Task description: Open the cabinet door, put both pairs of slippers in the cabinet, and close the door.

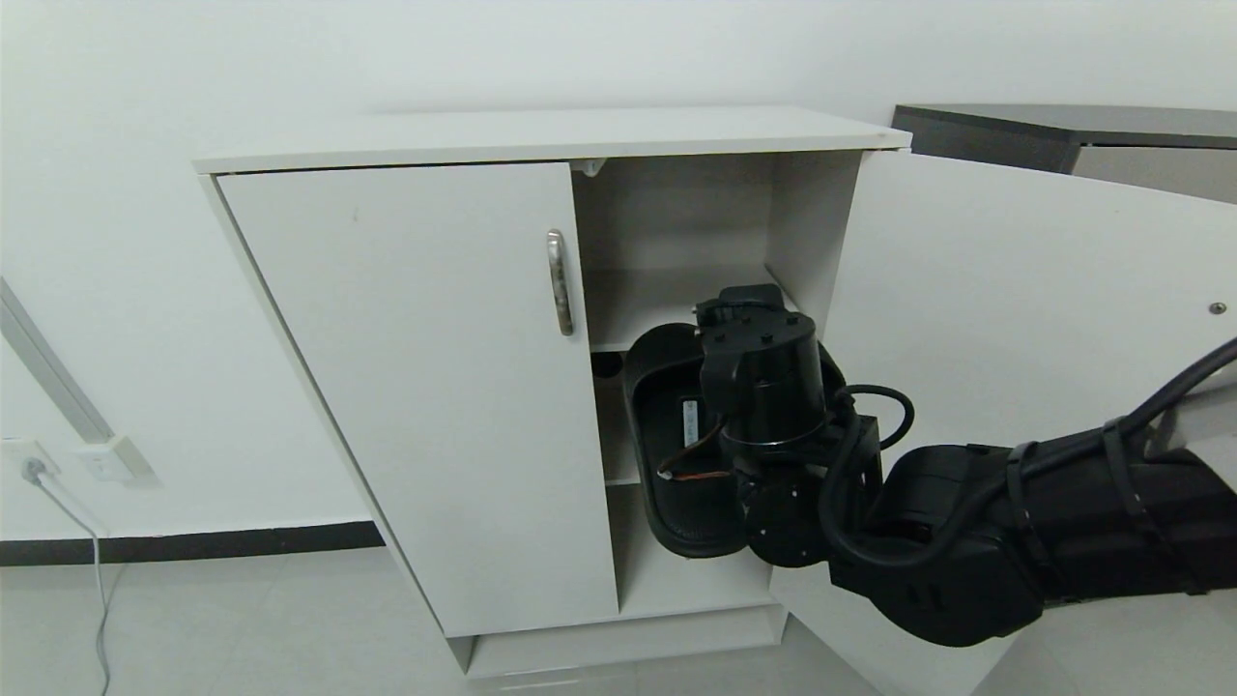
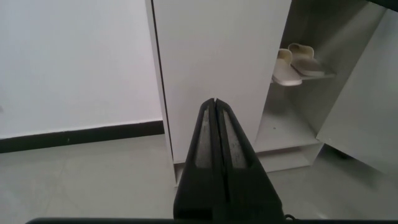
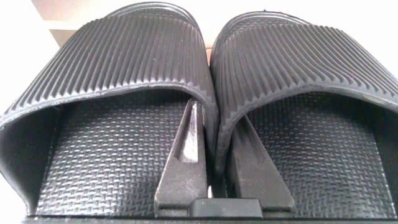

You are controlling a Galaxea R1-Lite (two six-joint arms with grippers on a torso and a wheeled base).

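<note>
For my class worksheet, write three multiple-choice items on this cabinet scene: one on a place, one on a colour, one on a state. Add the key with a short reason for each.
1. Where are the beige slippers?
A. on the floor
B. on a shelf inside the cabinet
C. on top of the cabinet

2. What colour is the slipper pair clamped in the right end effector?
A. black
B. red
C. white

3. How does the door bearing the metal handle stand?
A. shut
B. swung wide open
C. taken off

Key:
1 B, the left wrist view shows them lying on a shelf in the open half.
2 A, both ribbed straps and both soles are black.
3 A, it lies flush with the cabinet front, while the other door is swung out.
</note>
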